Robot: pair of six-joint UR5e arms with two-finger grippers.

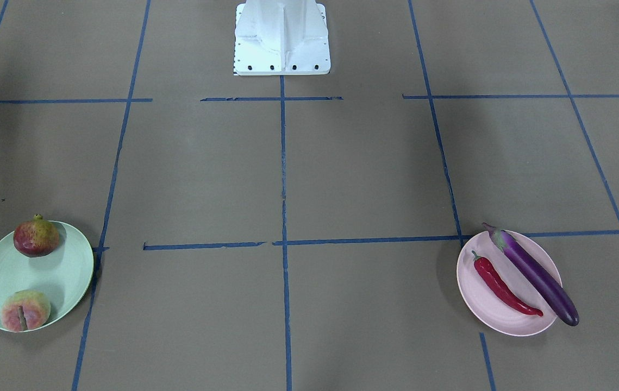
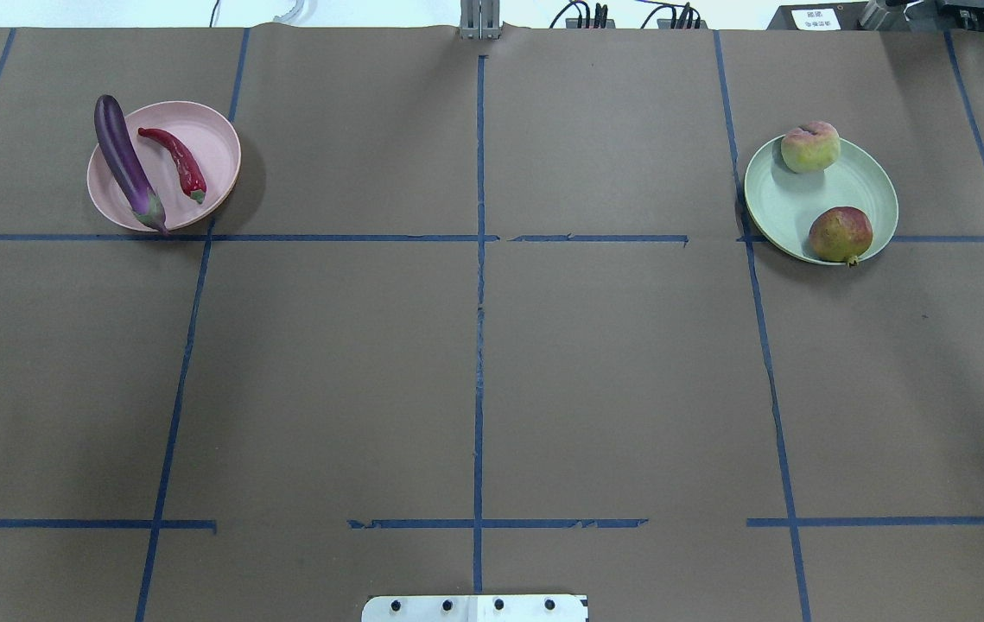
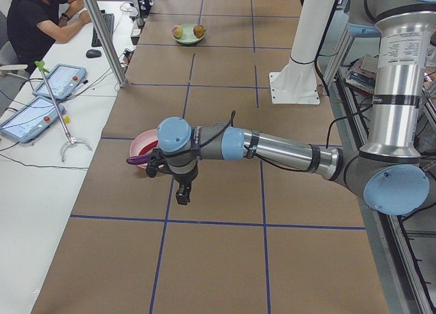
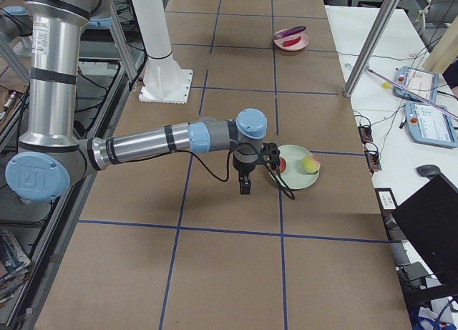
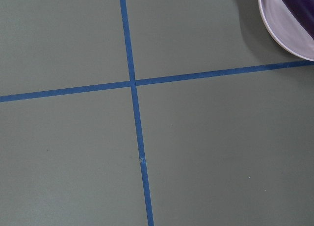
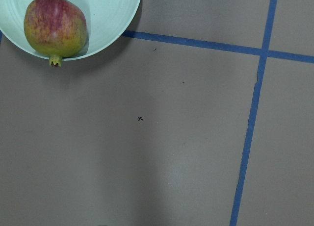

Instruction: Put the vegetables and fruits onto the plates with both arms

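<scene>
Both vegetables on the pale pink plate (image 2: 219, 138), far left of the desk (image 2: 612, 371) as seen from overhead: eggplant (image 2: 122, 155) laid slantwise along the plate's left side, rounded end jutting past the far rim and green cap over the near rim; chili pepper (image 2: 176, 157) just beside it, roughly parallel, wholly inside the plate. Both fruits on the pale green plate (image 2: 820, 199), far right: peach (image 2: 810, 147) against the far rim, pomegranate (image 2: 840, 234) against the near rim (crown tip poking just over the edge), apart, with bare plate between. Left tool (image 3: 182, 195) at the end of the left arm (image 3: 272, 147), pointing down above the desk just beside the pale pink plate; shown only from the side, so cannot tell whether wide or narrow. Right tool (image 4: 245, 187) on the right arm (image 4: 143, 147), likewise pointing down, just beside the pale green plate on the pomegranate's side; again cannot tell wide from narrow. Blue tape lines (image 2: 479, 345) in a grid across the brown desk; white base block (image 1: 282, 38) at the robot's edge.
</scene>
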